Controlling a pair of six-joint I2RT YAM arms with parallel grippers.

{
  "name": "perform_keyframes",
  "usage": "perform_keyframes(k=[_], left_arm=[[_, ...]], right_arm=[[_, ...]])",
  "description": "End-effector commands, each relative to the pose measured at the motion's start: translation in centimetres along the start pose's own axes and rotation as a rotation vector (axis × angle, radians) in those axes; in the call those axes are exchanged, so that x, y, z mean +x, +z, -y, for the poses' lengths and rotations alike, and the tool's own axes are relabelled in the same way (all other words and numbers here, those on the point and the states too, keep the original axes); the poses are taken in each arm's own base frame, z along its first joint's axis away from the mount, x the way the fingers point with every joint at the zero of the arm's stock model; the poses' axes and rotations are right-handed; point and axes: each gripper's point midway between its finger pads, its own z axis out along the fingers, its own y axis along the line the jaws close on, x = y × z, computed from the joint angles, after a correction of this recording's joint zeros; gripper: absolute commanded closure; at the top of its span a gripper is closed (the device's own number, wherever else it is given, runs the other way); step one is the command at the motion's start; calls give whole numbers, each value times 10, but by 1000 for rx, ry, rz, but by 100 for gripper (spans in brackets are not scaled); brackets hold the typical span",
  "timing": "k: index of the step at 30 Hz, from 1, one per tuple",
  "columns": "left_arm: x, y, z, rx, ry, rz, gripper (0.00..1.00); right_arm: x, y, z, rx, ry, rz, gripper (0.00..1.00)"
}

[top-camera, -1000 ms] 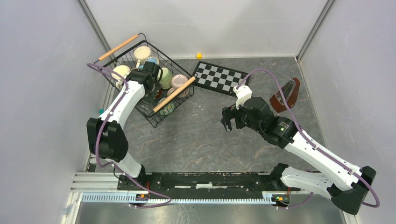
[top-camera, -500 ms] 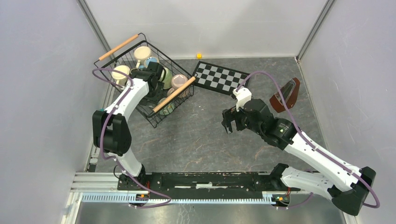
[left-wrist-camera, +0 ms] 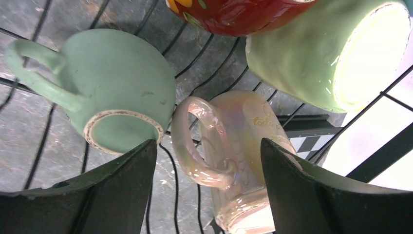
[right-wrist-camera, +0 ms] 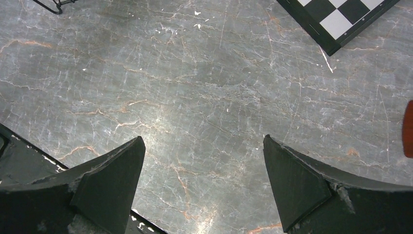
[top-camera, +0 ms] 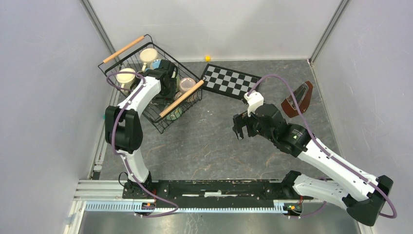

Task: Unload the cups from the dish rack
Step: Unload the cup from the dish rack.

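Dish rack stands at 10 o'clock on the table, with cups inside. Left gripper is down in the rack, jaws wide either side of a pearly pink mug; contact cannot be judged. A mint mug lies at its 7 o'clock and a light green mug at 10 o'clock. Right gripper hangs wide open, holding nothing, over mid-table.

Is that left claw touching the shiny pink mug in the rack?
Cannot tell. In the left wrist view the left end effector straddles the pink mug: a gap shows beside one finger, but the other overlaps the mug's side.
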Motion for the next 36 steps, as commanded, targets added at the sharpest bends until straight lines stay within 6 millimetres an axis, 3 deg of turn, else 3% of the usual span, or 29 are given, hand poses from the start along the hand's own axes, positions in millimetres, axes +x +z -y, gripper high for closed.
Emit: perform_keyframes(k=[1, 13, 23, 28, 36], left_arm=[[13, 0, 23, 42, -133, -63, 18], [24, 13, 23, 28, -226, -107, 23], [33, 24, 24, 29, -271, -143, 35], [34, 23, 26, 35, -278, -154, 50], [37, 16, 33, 70, -299, -189, 83]], right_arm=[[-3, -5, 4, 18, -5, 11, 2], [1, -1, 4, 24, -7, -14, 2], [4, -1, 5, 28, -5, -27, 2], [3, -1, 4, 25, -5, -27, 2], [4, 0, 2, 20, 1, -33, 2]])
